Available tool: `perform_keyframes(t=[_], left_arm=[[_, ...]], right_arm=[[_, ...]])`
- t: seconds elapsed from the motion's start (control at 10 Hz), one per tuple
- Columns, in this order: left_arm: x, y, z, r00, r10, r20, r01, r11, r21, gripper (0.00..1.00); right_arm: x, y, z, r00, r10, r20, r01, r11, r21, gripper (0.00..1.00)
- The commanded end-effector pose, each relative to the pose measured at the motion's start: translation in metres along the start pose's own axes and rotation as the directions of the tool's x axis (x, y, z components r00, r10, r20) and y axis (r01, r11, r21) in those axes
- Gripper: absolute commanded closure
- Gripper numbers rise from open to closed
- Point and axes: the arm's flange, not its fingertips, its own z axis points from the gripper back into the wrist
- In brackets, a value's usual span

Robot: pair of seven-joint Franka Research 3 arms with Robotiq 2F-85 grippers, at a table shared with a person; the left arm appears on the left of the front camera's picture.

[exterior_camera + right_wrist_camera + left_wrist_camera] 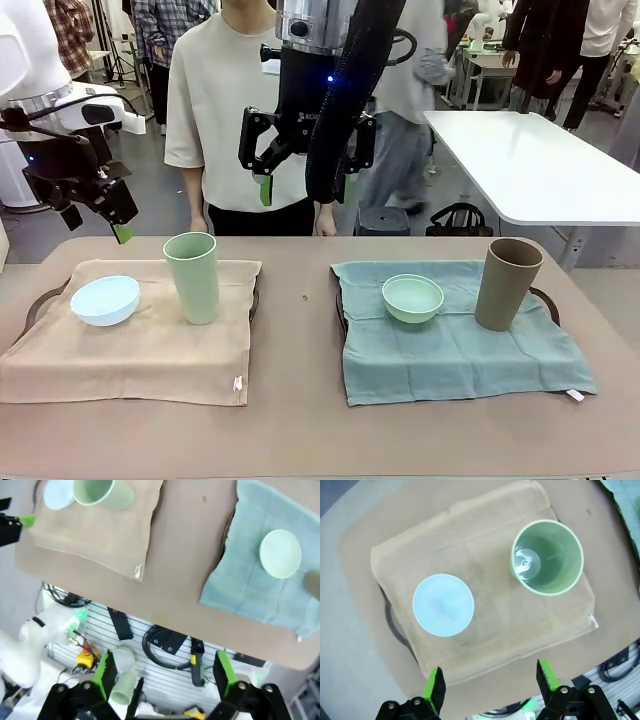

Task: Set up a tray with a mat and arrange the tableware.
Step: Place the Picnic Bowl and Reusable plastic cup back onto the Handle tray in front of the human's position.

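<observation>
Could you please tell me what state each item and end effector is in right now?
Pale blue bowl: upright, on tan mat.
Pale green cup: upright, empty, on tan mat.
Mint green bowl: upright, on teal mat.
Brown cup: upright, on teal mat.
Left end effector: open, empty.
Right end effector: open, empty.

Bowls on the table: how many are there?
2: a pale blue bowl on the tan mat, and a mint green bowl on the teal mat.
</observation>
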Motion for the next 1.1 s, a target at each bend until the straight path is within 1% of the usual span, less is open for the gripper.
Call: perform_keyframes(t=[0.0,1.0], left_arm=[[-0.0011,-0.0004,0.0039,1.0,-0.029,0.011,0.029,1.0,-0.011,0.05],[-0.0011,-0.0004,0.0039,1.0,-0.029,0.011,0.029,1.0,-0.011,0.05]], right_arm=[[0.0115,-0.015,-0.0096,0.997,0.037,0.063,-0.038,0.999,0.018,0.0],[0.0115,-0.015,-0.0096,0.997,0.037,0.063,-0.038,0.999,0.018,0.0]])
